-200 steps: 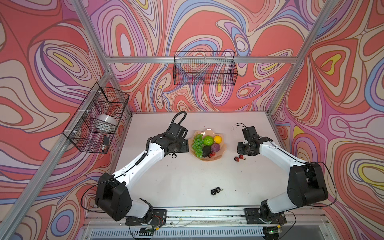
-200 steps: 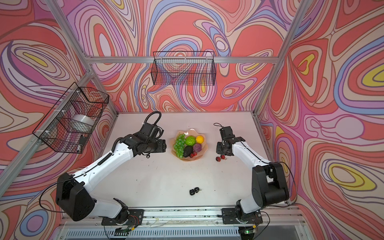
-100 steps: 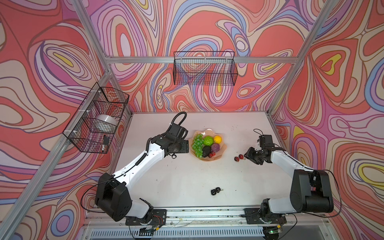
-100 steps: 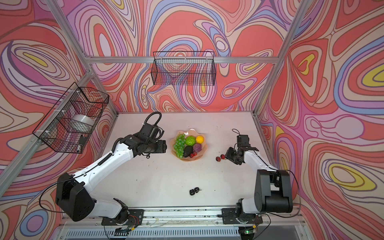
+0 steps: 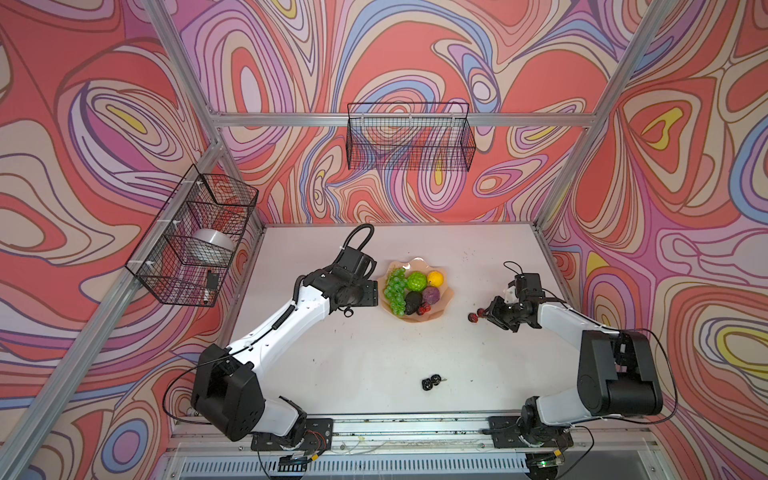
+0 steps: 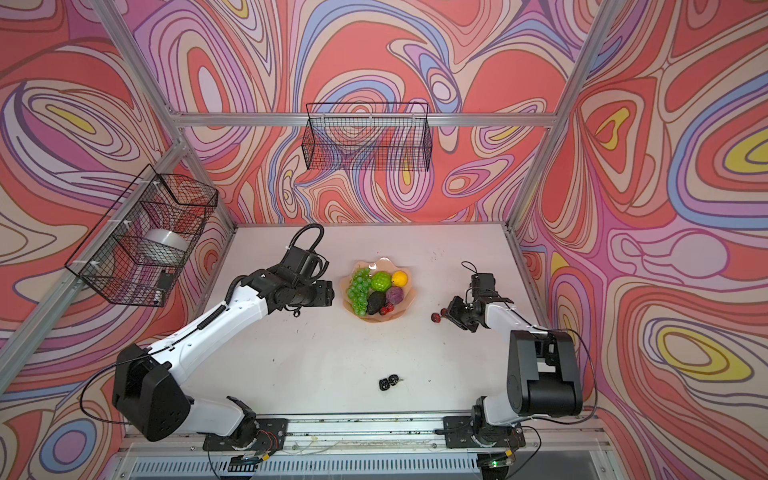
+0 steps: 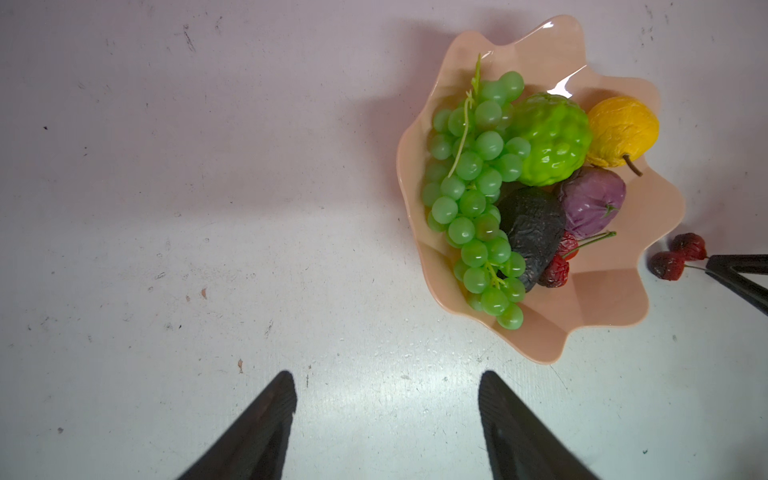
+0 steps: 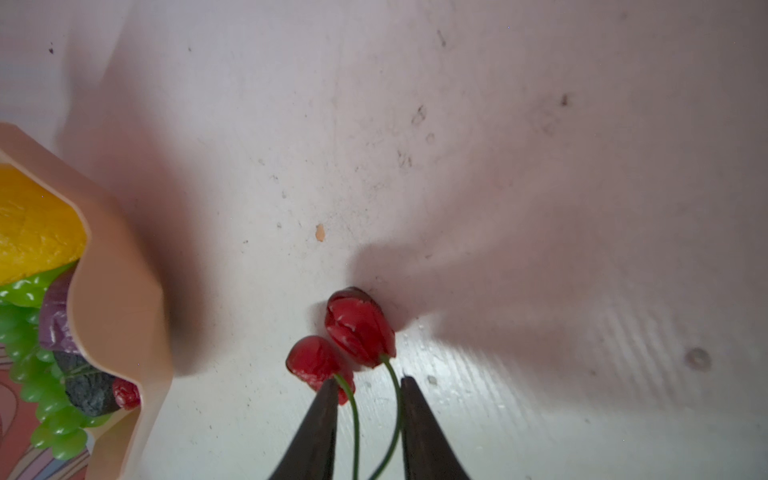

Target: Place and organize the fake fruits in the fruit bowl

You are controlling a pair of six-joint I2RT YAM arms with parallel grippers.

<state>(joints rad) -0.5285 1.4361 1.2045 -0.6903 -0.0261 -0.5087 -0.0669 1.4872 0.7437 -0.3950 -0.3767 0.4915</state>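
Right fingers point(image 8: 320, 432) sit a narrow gap apart, with both green stems of a red cherry pair point(image 8: 357, 328) running between them. You can't tell from this whether they're actually squeezing the stems yet. That cherry pair lies on the desk point(image 5: 374, 353), near the pink bowl point(image 7: 602, 299) but not touching it, on the bowl's right in both top views.

Inside the bowl you've got the green grapes point(image 7: 473, 199), a bumpy green ball point(image 7: 548, 137), a yellow fruit point(image 7: 621, 131), a purple ball point(image 7: 592, 203), a dark avocado point(image 7: 532, 232), and a second cherry pair point(image 7: 557, 266) tucked against the avocado.

A black berry pair point(image 5: 431, 381) lies alone on the desk, well apart from the bowl toward the front edge. Your left fingers point(image 7: 266, 428) are spread wide with nothing between them, over bare desk beside the bowl.

Two wire baskets point(image 5: 409, 141) hang on the walls.
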